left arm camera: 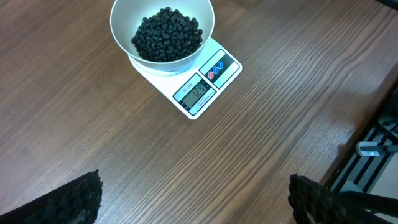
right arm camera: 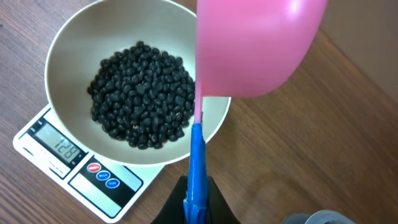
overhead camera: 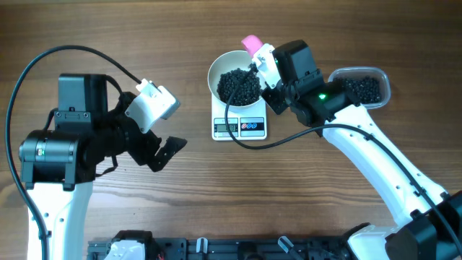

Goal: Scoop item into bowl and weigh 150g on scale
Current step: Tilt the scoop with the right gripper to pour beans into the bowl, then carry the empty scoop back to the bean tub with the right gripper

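Decent heap of beans (overhead camera: 240,85) already dumped in bowl (overhead camera: 214,72), bowl parked on scale (overhead camera: 240,128). pink scoop (right arm camera: 255,43) pinched by blue handle (right arm camera: 197,155) in right gripper (right arm camera: 196,208), held over bowl rim. left gripper (overhead camera: 163,150) spread wide, nothing held, well apart. Readout seemingly short of target, so more topping-up expected.

White bowl (overhead camera: 214,75) holding black beans (overhead camera: 240,87) tops the scale (overhead camera: 240,128).

Light was bright, soft and even, leaving faint shadows on the wooden table (overhead camera: 144,217). In the right wrist view, the pink scoop (right arm camera: 255,43) at one o'clock looked blurred.
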